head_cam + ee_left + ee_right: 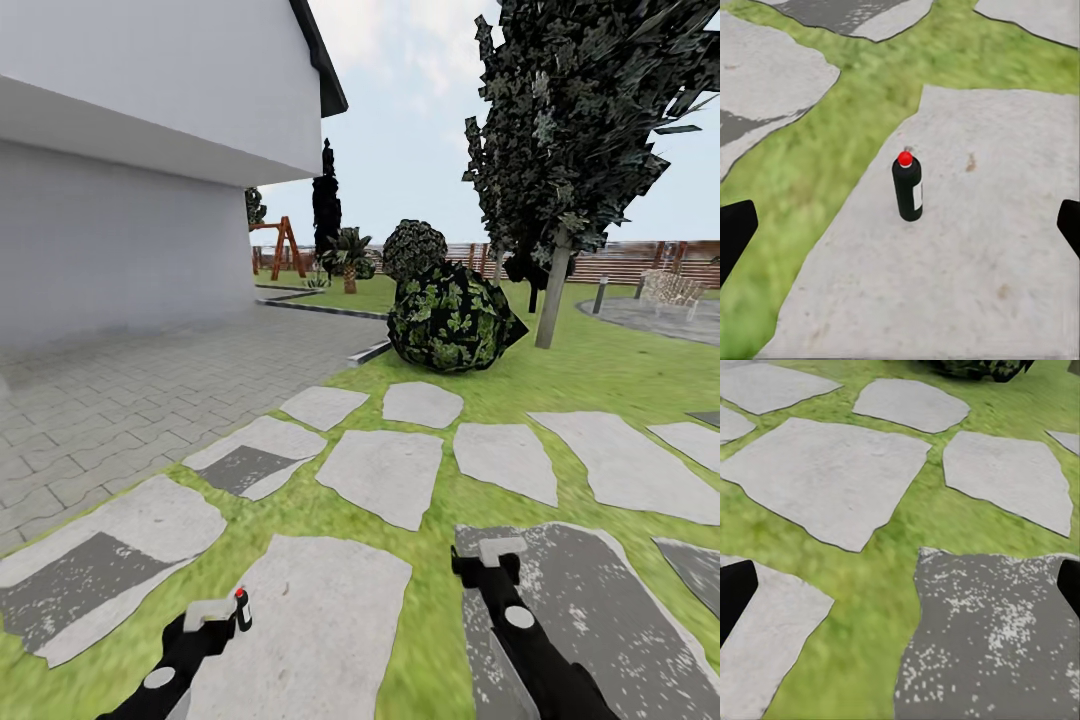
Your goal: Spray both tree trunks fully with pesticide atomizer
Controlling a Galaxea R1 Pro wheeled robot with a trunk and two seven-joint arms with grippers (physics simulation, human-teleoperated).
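Nothing is done yet: the pesticide atomizer (907, 186) stands upright near the stone slab (967, 255) edge beside grass, ungrasped. The left gripper (900, 225), jaws spread, hovers above it (probably lining up); the right gripper (900, 585) is spread, empty. Spraying the tree trunk (553, 290) remains.

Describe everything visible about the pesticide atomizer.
The pesticide atomizer is a small black bottle with a round red cap and a pale label on one side. It stands upright on a grey stone paving slab, near the slab's grass edge, untouched. The left gripper is open above it, fingertips wide apart on either side.
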